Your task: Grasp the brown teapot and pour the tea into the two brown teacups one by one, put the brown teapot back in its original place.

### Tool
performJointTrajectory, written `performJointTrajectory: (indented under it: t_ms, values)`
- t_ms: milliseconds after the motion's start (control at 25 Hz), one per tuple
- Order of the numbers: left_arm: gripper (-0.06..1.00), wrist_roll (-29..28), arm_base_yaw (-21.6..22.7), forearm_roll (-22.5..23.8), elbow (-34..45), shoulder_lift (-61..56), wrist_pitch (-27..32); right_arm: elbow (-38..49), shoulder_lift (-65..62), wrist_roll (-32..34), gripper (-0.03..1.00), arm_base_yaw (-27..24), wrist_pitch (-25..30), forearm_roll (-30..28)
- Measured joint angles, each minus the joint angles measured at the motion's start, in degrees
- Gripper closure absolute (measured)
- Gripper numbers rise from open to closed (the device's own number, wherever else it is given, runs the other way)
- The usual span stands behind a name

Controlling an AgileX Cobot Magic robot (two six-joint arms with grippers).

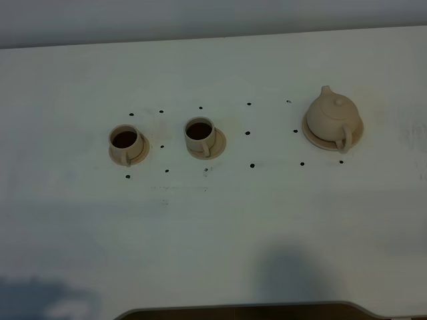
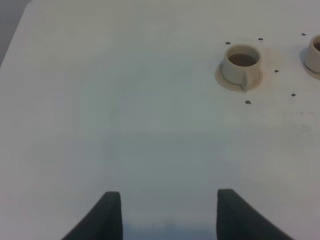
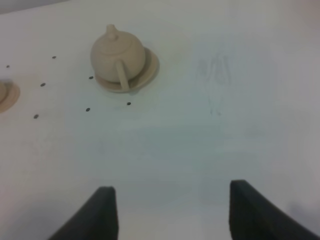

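While teapot (image 3: pixel 119 56) sits apart, right pincer (image 3: pixel 172 212) wide, empty.

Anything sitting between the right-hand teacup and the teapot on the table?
No object. In the exterior high view, only bare white table with small black dots lies between the right teacup and the brown teapot.
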Motion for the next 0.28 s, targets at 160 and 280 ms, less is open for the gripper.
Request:
performJointTrajectory:
  t_ms: [160,280]
  values:
    - [0.48,0.0,0.0,0.0,0.0,0.0,0.0,0.0,0.0,0.0,0.47,0.0,0.0,0.0]
    - [0.48,0.0,0.0,0.0,0.0,0.0,0.0,0.0,0.0,0.0,0.47,0.0,0.0,0.0]
